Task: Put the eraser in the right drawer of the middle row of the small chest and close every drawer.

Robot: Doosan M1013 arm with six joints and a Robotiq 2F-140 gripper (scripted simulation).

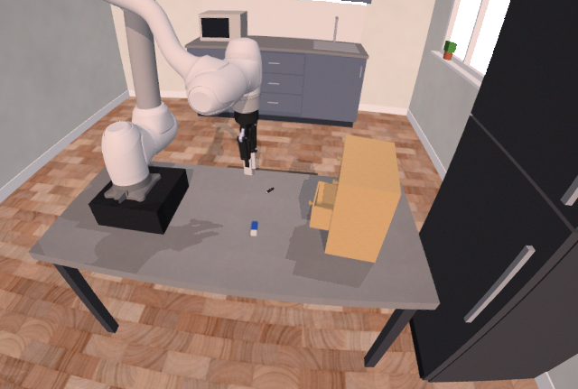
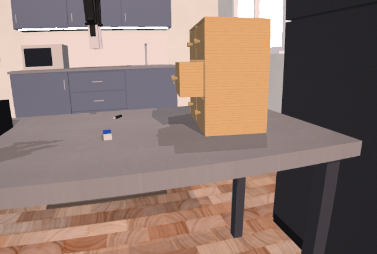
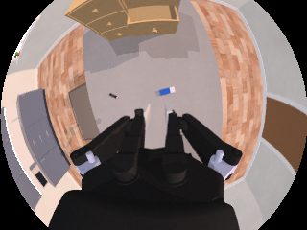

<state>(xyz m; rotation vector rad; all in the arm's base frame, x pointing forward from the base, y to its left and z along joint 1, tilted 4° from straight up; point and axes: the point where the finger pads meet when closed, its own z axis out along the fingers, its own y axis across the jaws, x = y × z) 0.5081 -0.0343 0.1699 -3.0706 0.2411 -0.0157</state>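
Observation:
The eraser, blue and white, lies on the table. The wooden chest stands upright at the table's right part, its drawer fronts facing the robot. Its right middle drawer is pulled partway out and looks level; the part of its inside that shows is empty. The other drawers that show look pushed in. My gripper points down, high above the table, partly open with nothing between its fingertips. It is beyond the eraser, away from the top camera.
A small black cylinder with a light end lies on the table, farther from the top and exterior views than the eraser. The robot's black base block stands at the table's left. A black fridge stands beyond the table's right edge.

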